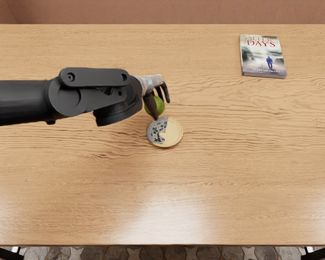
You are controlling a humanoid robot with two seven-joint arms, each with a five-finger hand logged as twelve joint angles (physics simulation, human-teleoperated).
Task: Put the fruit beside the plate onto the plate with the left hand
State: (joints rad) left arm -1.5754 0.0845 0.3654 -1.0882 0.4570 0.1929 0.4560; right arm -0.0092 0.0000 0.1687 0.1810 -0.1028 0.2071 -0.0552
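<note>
left hand (pixel 153 88) near tabletop middle, fingers (pixel 164 92) curled round green fruit (pixel 159 104), one across its front; looks gripped. fruit just beside plate (pixel 176 130), on side toward tabletop's far edge. next move: short carry toward near edge, slightly right.

On the cover of the book (pixel 263 55) I read the word "DAYS" in large letters; the smaller lines above and below it are too blurred for me.

Wooden table (pixel 233 179), book (pixel 262 55) far right corner
</note>
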